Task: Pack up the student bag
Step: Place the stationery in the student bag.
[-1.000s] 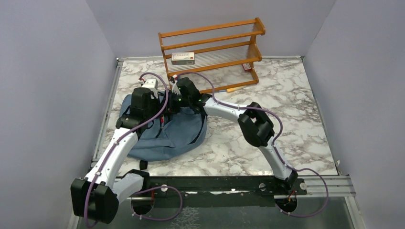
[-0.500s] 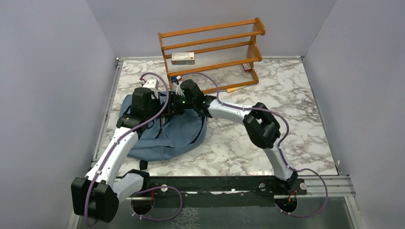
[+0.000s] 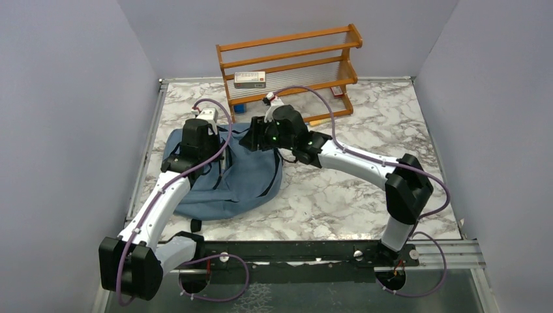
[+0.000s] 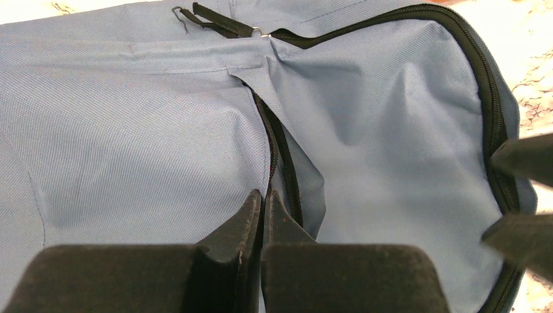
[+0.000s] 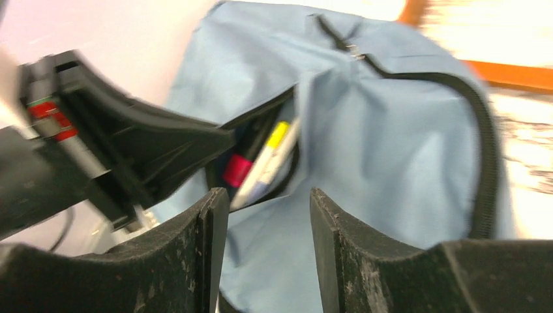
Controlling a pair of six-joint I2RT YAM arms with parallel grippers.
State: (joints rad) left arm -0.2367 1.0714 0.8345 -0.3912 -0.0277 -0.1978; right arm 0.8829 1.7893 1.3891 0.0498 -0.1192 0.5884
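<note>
The student bag (image 3: pixel 229 177), dusty blue with black zipper trim, lies flat at the left of the marble table. My left gripper (image 4: pixel 264 195) is shut on the fabric edge of its front pocket beside the zipper and holds the slit apart. In the right wrist view that pocket opening (image 5: pixel 261 163) shows pens inside, one with a red cap and one with a yellow part. My right gripper (image 5: pixel 267 199) hovers open over the bag's right part (image 3: pixel 253 139), nothing between its fingers. Its dark fingertips (image 4: pixel 525 160) show at the right edge of the left wrist view.
A wooden two-shelf rack (image 3: pixel 290 68) stands at the back with a white box (image 3: pixel 250 79) on its shelf and a small red item (image 3: pixel 337 91) at its right end. An orange stick (image 3: pixel 318 121) and a blue item (image 3: pixel 240 108) lie beneath it.
My right gripper has opened and drawn back to the right, away from the pocket opening. The left gripper has kept its hold and place.
</note>
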